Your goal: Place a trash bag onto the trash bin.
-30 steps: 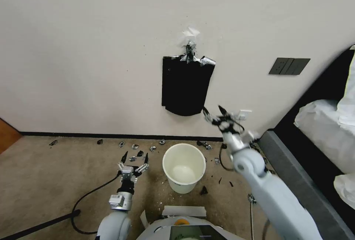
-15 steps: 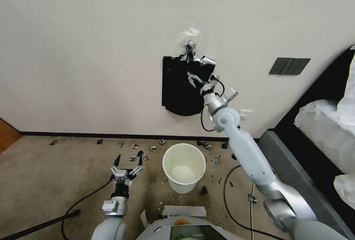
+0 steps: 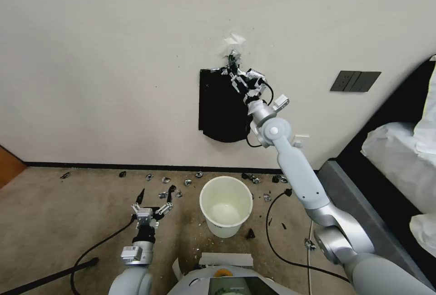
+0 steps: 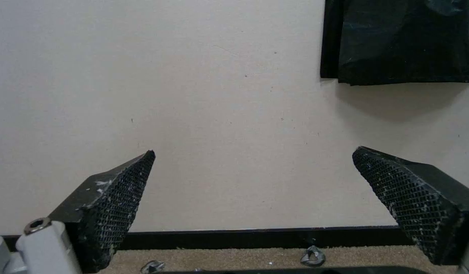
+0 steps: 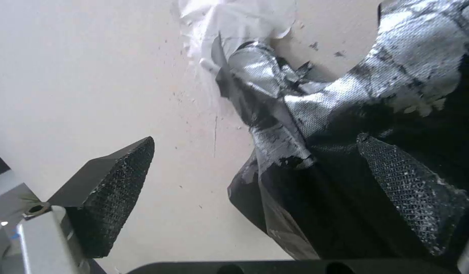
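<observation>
Fingers of the right gripper are spread at the taped top of the wall-hung bag bundle, grasping nothing. No trash bag drawn yet; trash bin stands unlined on the carpet below. Left gripper idles spread beside it.

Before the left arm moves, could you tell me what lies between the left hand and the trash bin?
In the head view, bare carpet separates the left hand from the trash bin.

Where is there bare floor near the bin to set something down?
Open carpet lies left of the left hand, out to the wood edge. Black scraps crowd the baseboard strip behind the trash bin; a cable and the right arm fill its right side.
</observation>
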`<state>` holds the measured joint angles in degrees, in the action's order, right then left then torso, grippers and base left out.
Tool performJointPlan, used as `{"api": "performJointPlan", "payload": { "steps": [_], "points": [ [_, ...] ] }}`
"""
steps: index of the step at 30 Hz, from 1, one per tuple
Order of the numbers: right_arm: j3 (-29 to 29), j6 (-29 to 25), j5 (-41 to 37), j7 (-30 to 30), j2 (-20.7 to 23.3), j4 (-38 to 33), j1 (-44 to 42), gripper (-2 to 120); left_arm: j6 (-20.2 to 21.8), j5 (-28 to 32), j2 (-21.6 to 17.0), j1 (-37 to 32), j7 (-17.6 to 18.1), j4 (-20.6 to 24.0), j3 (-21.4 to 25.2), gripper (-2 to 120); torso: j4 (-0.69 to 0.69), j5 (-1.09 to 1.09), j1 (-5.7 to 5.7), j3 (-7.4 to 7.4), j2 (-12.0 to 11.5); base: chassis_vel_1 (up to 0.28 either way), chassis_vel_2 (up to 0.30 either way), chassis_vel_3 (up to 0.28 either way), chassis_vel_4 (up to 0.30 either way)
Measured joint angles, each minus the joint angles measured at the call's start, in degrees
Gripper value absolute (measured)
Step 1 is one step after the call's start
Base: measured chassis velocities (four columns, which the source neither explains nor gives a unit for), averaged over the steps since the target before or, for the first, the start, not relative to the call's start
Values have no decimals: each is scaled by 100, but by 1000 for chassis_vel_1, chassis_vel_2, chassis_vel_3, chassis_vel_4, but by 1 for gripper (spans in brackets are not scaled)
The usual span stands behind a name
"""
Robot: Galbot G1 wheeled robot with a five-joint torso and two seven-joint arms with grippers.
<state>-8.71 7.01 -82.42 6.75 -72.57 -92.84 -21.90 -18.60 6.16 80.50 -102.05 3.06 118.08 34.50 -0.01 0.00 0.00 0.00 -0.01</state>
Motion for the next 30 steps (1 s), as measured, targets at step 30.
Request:
{"api": "performJointPlan", "payload": {
  "steps": [30],
  "points": [
    [160, 130, 140, -290, -288, 582, 497, 100, -7, 106, 5, 92, 2, 19, -16, 100, 1, 0, 0, 0, 0, 0, 0, 0, 0]
  ]
}}
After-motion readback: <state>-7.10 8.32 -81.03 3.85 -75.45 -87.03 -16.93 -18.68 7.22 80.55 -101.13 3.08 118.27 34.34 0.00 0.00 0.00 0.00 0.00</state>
